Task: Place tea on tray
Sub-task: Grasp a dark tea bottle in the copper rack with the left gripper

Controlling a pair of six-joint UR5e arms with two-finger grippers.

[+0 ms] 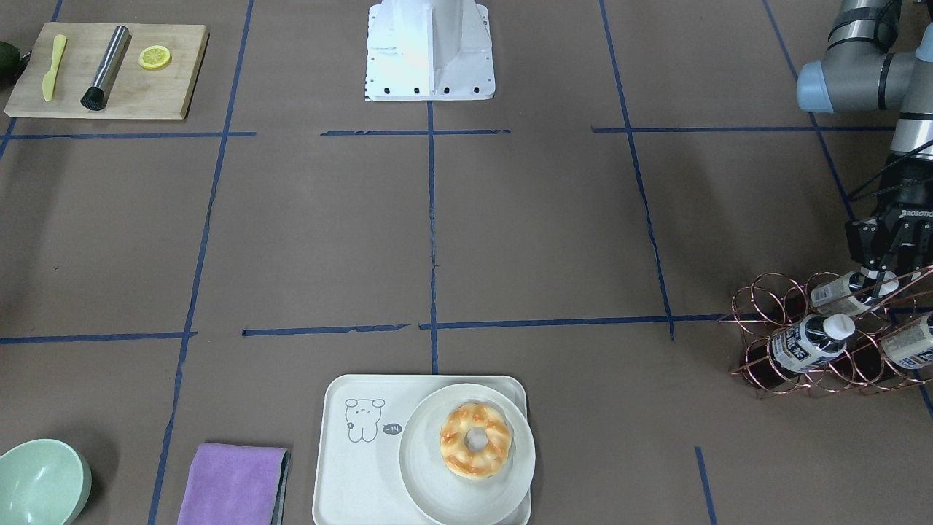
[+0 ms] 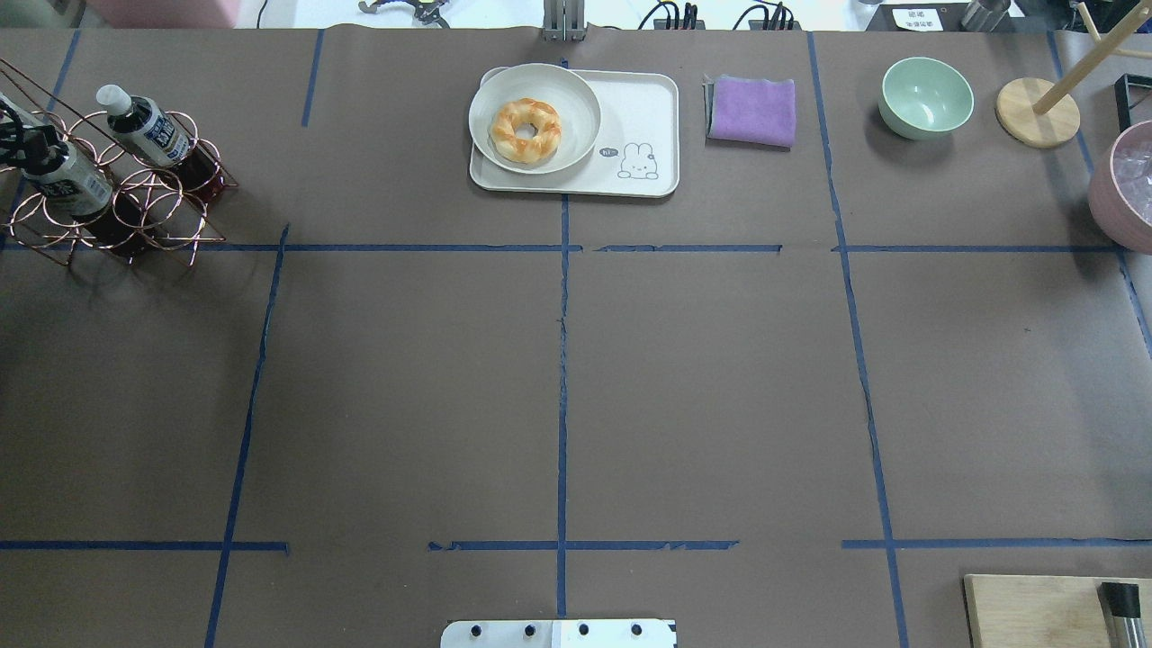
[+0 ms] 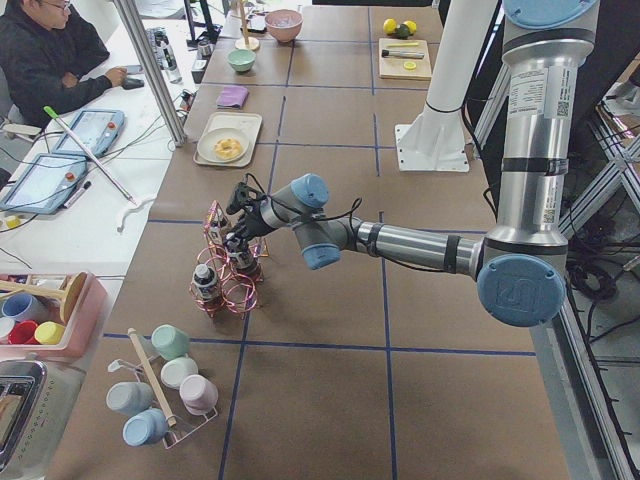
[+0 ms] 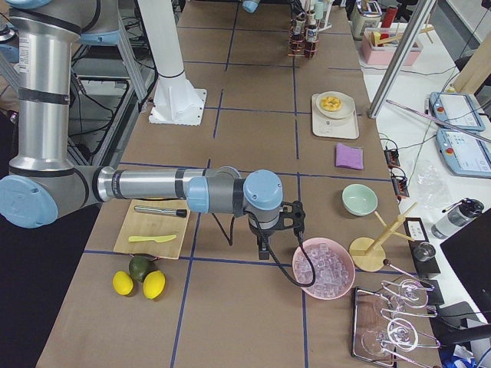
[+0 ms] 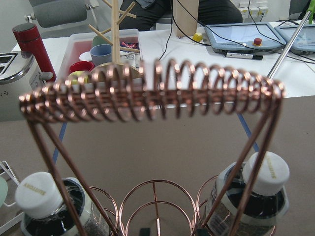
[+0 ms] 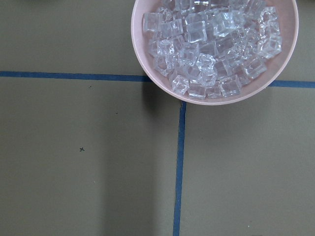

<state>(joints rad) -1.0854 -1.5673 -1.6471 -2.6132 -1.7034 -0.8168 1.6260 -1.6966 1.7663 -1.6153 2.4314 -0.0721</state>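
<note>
The left gripper [image 1: 880, 271] hangs at the robot-side end of a copper wire rack [image 1: 754, 310], with its fingers down at the white cap of the tea [image 1: 838, 290]. I cannot tell whether they pinch the cap. The tea stands upright in the rack, at 3 o'clock of the table in the front-facing view, just beside another bottle [image 1: 805, 344] and a third one [image 1: 911, 343]. The tray [image 1: 350, 474] sits well apart at 6 o'clock and carries a plate [image 1: 419, 467] with a doughnut [image 1: 476, 440]. The right gripper [image 4: 265, 249] is near a pink bowl of ice [image 4: 326, 291]; it stands wide open.
</note>
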